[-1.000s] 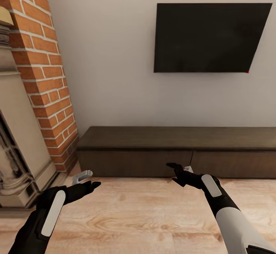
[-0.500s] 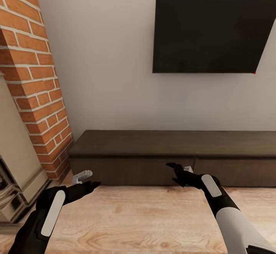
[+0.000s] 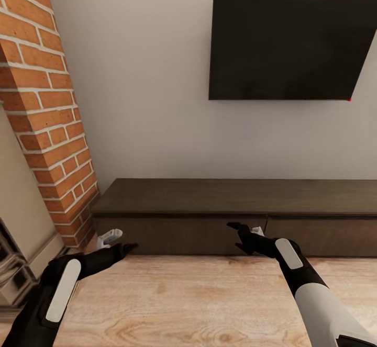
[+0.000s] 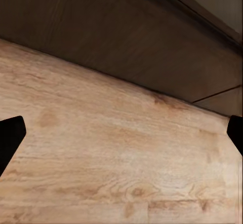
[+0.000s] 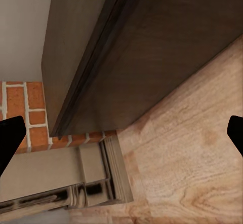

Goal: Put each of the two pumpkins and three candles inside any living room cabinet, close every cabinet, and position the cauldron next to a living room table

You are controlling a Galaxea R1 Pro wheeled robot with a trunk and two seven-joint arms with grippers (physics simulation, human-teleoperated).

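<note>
The cabinet (image 3: 235,200) is a long, low dark-brown unit against the wall, straight ahead in the head view. Both of its wide drawer fronts (image 3: 183,234) sit flush and shut. My left gripper (image 3: 120,240) hovers open and empty over the floor, just before the cabinet's left end. My right gripper (image 3: 245,227) is open and empty too, close in front of the seam between the two drawer fronts. Both wrist views show the cabinet's front (image 4: 126,36) (image 5: 167,46) above the plank floor. The pumpkins, candles, cauldron and table are out of view.
A red brick chimney (image 3: 47,111) and the pale stone fireplace surround (image 3: 21,232) stand at the left, close to the cabinet's end. A black television (image 3: 290,46) hangs on the wall above. Light wood floor (image 3: 188,300) runs between me and the cabinet.
The camera has shifted, so the fireplace has slid toward the picture's left edge and the cabinet sits more centred. My left arm has swung slightly outward, to the left. The right arm keeps its pose.
</note>
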